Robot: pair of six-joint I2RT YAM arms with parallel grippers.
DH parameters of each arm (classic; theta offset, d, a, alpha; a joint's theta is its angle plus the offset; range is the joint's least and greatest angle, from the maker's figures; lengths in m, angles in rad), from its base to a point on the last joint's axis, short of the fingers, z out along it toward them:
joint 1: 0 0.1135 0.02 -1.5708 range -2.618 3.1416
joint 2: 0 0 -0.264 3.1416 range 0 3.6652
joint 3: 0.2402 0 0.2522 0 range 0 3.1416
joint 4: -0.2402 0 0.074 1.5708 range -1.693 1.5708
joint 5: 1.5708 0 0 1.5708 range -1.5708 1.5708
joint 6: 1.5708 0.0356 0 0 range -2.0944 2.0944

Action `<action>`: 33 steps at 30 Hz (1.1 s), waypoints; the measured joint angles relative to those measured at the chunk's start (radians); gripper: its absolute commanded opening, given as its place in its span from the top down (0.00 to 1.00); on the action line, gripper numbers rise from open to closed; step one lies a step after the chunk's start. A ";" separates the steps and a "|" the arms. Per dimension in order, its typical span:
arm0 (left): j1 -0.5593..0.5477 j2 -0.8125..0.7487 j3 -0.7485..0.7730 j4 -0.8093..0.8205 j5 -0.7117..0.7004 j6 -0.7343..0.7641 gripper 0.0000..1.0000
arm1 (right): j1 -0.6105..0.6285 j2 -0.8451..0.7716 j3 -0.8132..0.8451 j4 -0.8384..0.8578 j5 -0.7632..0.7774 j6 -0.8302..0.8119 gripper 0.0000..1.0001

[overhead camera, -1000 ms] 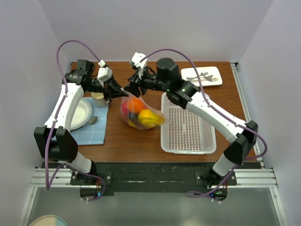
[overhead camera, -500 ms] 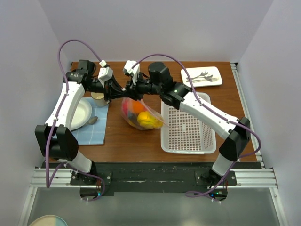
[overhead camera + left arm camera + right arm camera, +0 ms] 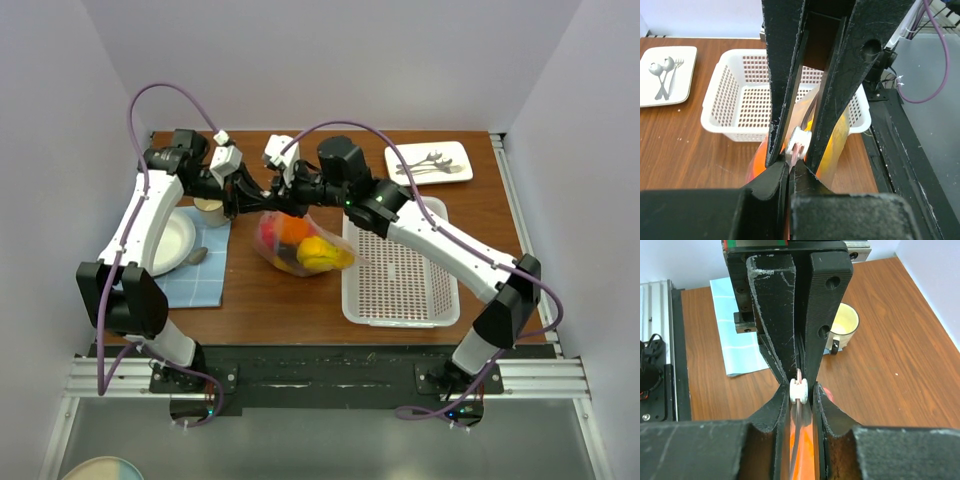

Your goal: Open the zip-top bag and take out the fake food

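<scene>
Clear soft plastic zip-top bag [image 3: 300, 245] of bright plastic fake food [image 3: 312, 252] hangs above the wooden surface [image 3: 300, 300], its zip strip [image 3: 798, 410] pinched by the left hand [image 3: 250, 193] and the right hand [image 3: 283, 197]. Risk: the thin strip may slip free under an uneven pull.

Pale walls [image 3: 330, 60], brown wooden table [image 3: 290, 297]

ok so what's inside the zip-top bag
Through the clear zip-top bag you can see fake food: an orange ball, a yellow piece and a red piece. Anything beneath them is covered.
</scene>
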 measured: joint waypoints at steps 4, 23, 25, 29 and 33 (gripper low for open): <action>-0.019 0.009 0.013 -0.035 0.011 0.038 0.98 | 0.006 -0.039 -0.036 0.002 0.023 -0.011 0.91; 0.012 0.029 0.027 -0.093 -0.003 0.111 0.98 | -0.016 -0.088 0.004 -0.042 0.082 -0.023 0.55; 0.012 0.031 0.032 -0.095 -0.005 0.112 0.98 | -0.013 -0.072 0.021 -0.047 0.068 -0.023 0.55; 0.012 0.037 0.040 -0.096 -0.006 0.112 0.98 | -0.008 -0.026 0.063 -0.063 0.047 -0.023 0.53; 0.013 0.045 0.043 -0.096 -0.010 0.112 0.98 | 0.003 0.000 0.076 -0.076 0.030 -0.023 0.52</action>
